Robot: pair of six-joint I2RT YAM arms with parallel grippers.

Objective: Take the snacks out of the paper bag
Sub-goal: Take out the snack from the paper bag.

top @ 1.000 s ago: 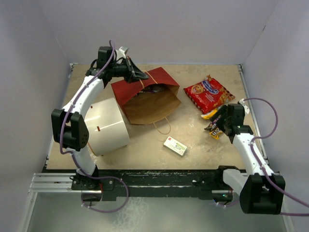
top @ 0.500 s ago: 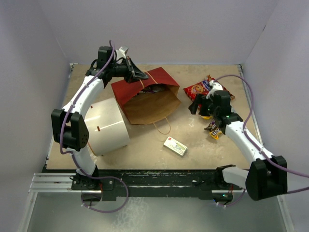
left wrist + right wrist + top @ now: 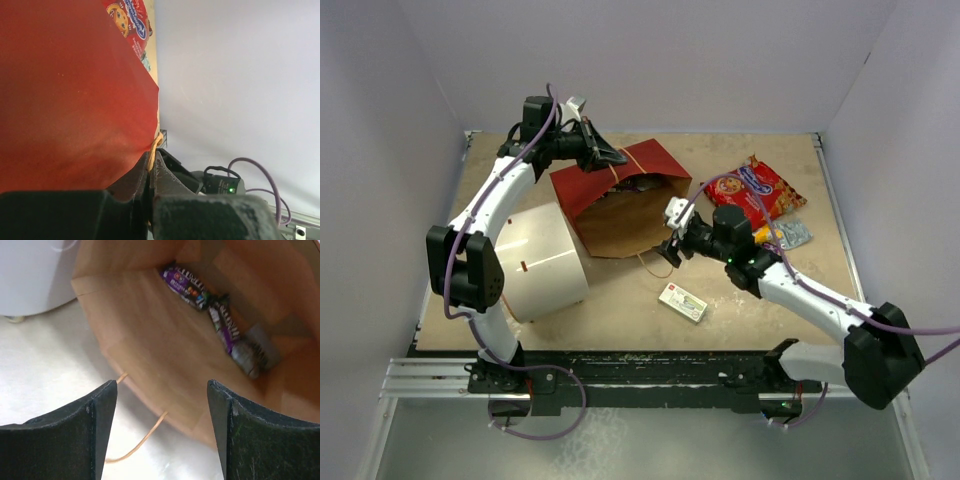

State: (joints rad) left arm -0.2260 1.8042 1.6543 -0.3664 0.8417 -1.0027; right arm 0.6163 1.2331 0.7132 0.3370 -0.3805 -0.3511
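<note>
The paper bag (image 3: 620, 180) lies on its side, red outside, its brown mouth facing the near edge. My left gripper (image 3: 610, 158) is shut on its upper twisted handle (image 3: 155, 145), with the red wall (image 3: 70, 90) beside it. My right gripper (image 3: 672, 243) is open and empty just outside the bag's mouth (image 3: 150, 330), above the lower handle (image 3: 140, 440). Inside the bag lie two purple packets (image 3: 187, 284) and a grey one (image 3: 247, 357). The red cookie bag (image 3: 755, 195) and a pale blue wrapper (image 3: 792, 236) lie on the table at the right.
A big white cylinder (image 3: 545, 260) lies left of the bag, close to its mouth. A small white-and-green box (image 3: 682, 301) lies on the table near the front, under my right arm's path. Walls close in the table on three sides.
My right arm has swung left from the snack pile at the right to the bag's mouth, gripper open. The left gripper and the bag have not moved.
</note>
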